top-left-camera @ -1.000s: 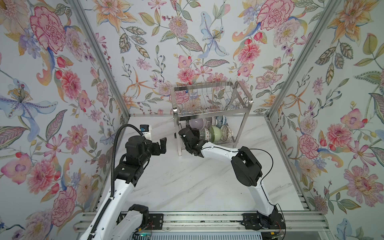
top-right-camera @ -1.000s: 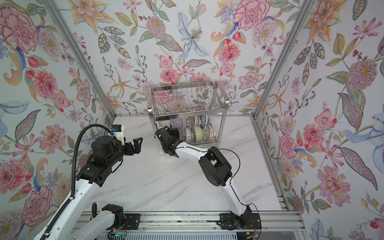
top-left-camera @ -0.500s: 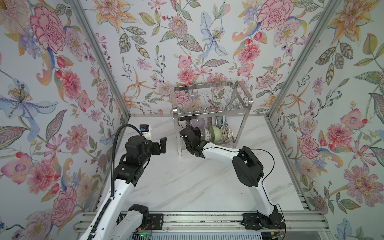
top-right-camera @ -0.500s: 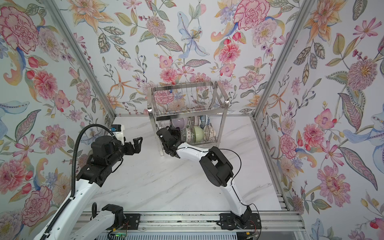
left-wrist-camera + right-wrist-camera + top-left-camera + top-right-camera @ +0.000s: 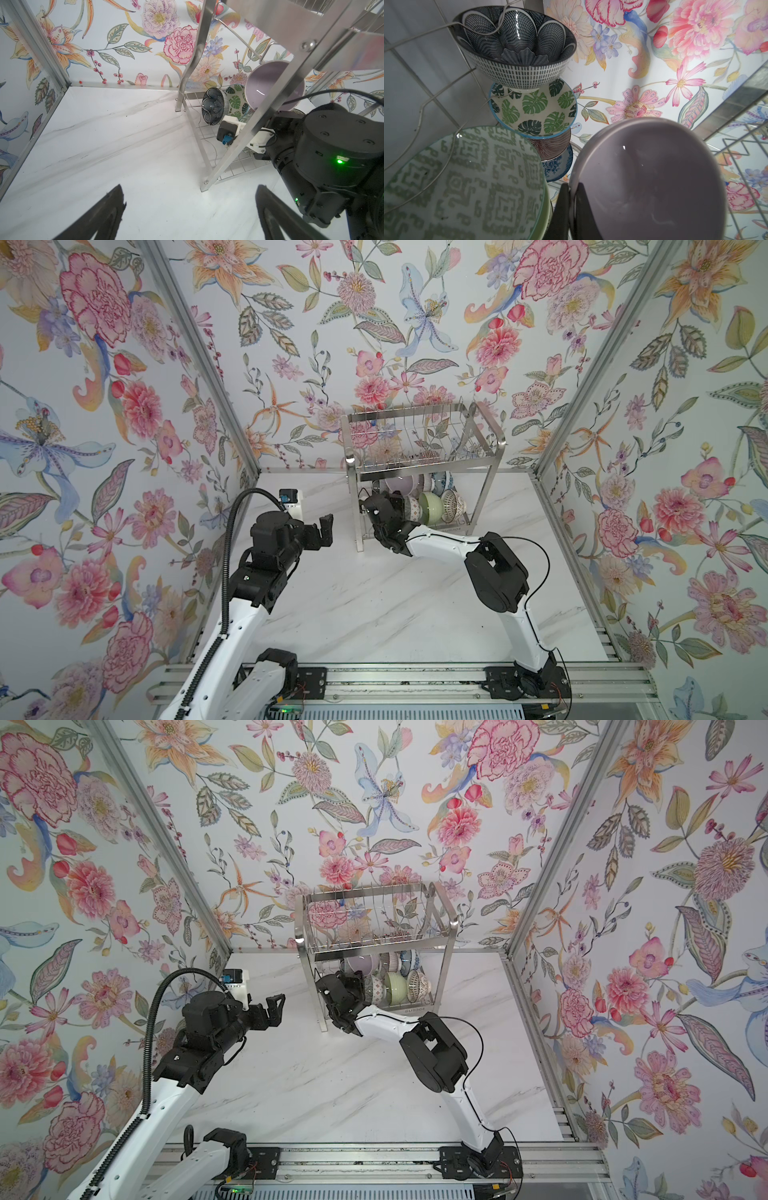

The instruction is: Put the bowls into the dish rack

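Floral walls [image 5: 374, 302] ring the marble table [image 5: 374, 614] as my right gripper [image 5: 571, 187], clamped on the rim of the lilac bowl [image 5: 654, 176], holds it under the upper tier of the rack [image 5: 424, 418], where it should settle between the lower wires before I let go, while my left gripper [image 5: 189, 185] hangs wide and empty.

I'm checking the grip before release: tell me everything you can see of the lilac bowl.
The lilac bowl is plain and glossy, ceramic by its look, with a smooth rounded rim. It is tipped on edge inside the lower tier of the dish rack, opening toward the right wrist camera. The right gripper is shut on its rim, one of the fingers outside, one inside. The green geometric bowl stands beside it; whether they touch is unclear.
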### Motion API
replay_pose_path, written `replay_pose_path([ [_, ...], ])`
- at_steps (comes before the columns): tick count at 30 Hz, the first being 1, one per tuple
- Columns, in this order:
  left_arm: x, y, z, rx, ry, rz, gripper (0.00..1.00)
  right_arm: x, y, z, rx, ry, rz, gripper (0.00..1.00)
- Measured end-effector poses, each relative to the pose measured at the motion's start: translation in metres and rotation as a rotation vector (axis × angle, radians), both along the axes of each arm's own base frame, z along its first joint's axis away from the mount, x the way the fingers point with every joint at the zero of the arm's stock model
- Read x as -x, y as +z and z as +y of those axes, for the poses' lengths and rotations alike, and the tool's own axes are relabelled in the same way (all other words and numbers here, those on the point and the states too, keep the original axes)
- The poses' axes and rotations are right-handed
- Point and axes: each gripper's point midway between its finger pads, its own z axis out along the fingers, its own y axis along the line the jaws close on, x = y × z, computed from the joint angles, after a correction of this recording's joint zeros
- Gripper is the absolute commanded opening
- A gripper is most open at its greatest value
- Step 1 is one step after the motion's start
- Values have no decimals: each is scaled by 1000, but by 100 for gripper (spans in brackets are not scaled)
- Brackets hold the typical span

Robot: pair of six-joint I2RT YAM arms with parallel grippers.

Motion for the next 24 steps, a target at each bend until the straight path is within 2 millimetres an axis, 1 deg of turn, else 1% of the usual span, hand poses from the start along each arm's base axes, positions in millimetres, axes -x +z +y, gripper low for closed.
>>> replay_pose_path([
  [5,0,0,0,0,0,0,99,-4,3,-8,3,-24,-12,0],
  [13,0,0,-1,1,-4,0,99,-6,9,-13,-1,-33,-25,0],
  [24,-3,3,-5,13,-23,-12,99,11,40,-32,-39,-32,-56,0],
])
